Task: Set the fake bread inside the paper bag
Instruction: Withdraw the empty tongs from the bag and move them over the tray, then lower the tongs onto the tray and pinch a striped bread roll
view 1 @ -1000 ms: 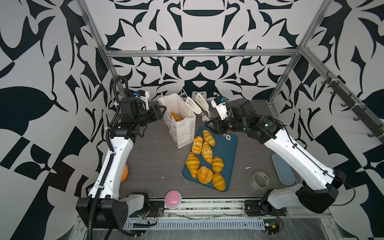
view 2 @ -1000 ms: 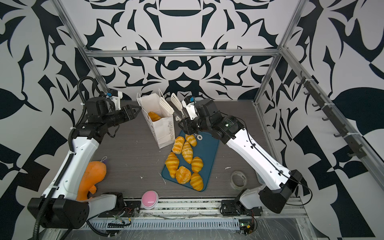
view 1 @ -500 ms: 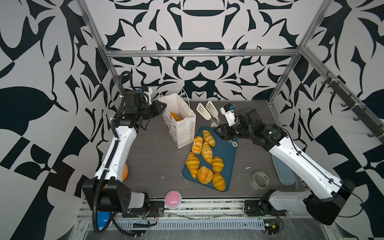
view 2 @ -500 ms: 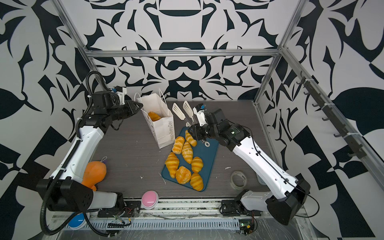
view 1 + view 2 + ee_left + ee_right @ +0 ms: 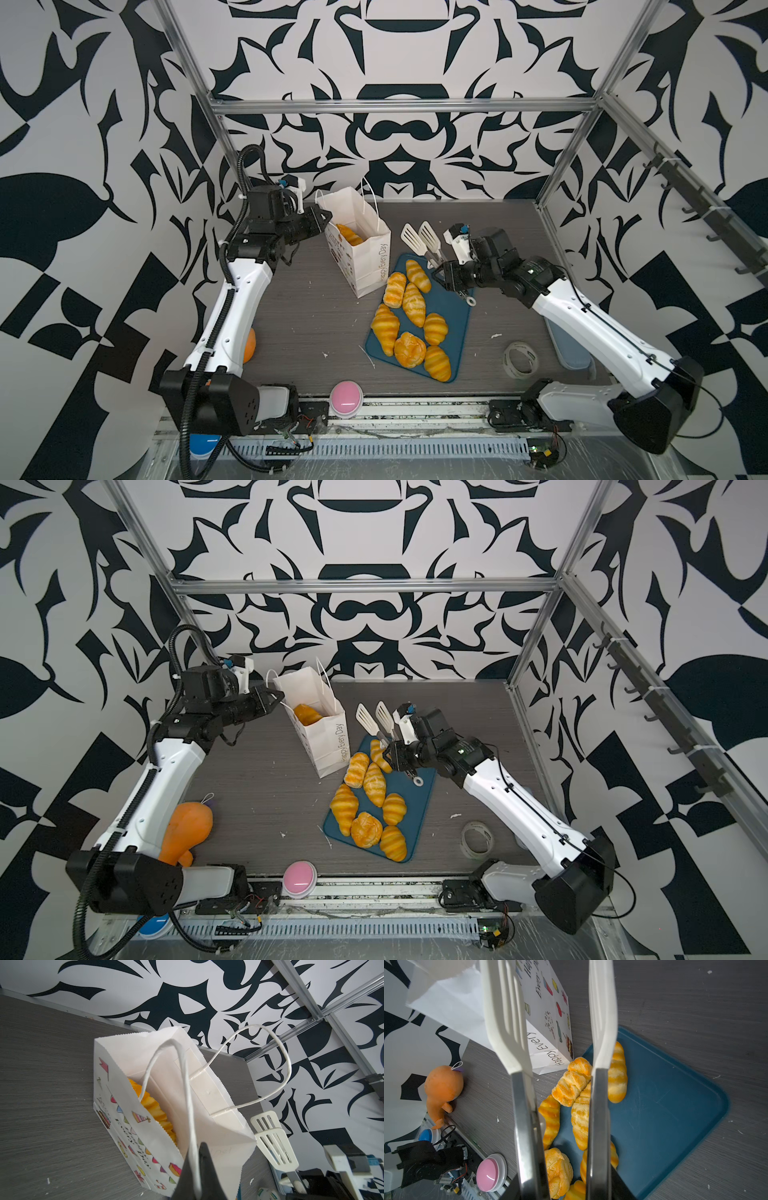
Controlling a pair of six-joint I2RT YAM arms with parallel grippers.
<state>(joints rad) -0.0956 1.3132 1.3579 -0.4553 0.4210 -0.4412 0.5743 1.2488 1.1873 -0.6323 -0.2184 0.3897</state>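
The white paper bag (image 5: 365, 257) (image 5: 328, 742) (image 5: 145, 1126) stands upright at the back of the table, with one piece of fake bread (image 5: 349, 235) (image 5: 153, 1109) inside. My left gripper (image 5: 326, 216) (image 5: 277, 696) (image 5: 197, 1167) is shut on the bag's near cord handle (image 5: 187, 1084). Several more croissants (image 5: 413, 303) (image 5: 571, 1084) and a round bun (image 5: 409, 349) lie on the blue tray (image 5: 451, 299) (image 5: 664, 1095). My right gripper (image 5: 440, 276) (image 5: 390, 756) (image 5: 564, 1192) is part open around white slotted tongs (image 5: 419, 241) (image 5: 508, 1022), held above the tray's far end. The tong blades are apart and empty.
An orange plush toy (image 5: 187, 829) (image 5: 443, 1086) lies at the front left beside my left arm. A pink button (image 5: 346, 394) sits at the front edge. A tape roll (image 5: 520, 359) and a grey-blue container (image 5: 569, 353) are at the front right.
My left gripper reached the bag's rim and closed on the cord handle. My right arm drew the empty tongs away from the bag's mouth, to the right over the tray's far end.
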